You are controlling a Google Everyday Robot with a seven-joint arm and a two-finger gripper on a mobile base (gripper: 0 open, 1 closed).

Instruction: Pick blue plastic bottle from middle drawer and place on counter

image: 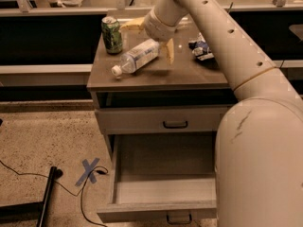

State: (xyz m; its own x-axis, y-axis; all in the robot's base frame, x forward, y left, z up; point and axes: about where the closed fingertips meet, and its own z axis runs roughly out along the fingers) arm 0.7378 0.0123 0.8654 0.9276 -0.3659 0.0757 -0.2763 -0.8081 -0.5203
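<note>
The blue plastic bottle (137, 56) lies on its side on the counter (189, 74), white cap pointing to the front left. My gripper (149, 38) hovers just above the bottle's far end. It is open, with one yellowish finger (129, 24) out to the left and the other (169, 51) to the right of the bottle. The middle drawer (156, 211) is pulled out below, and its box interior is bare. My arm reaches in from the lower right.
A green soda can (111, 34) stands at the counter's back left, close to the bottle. A dark snack packet (201, 48) lies at the right. The top drawer (175, 119) is shut. A blue tape cross (90, 170), a cable and a black stand leg (45, 202) are on the floor at left.
</note>
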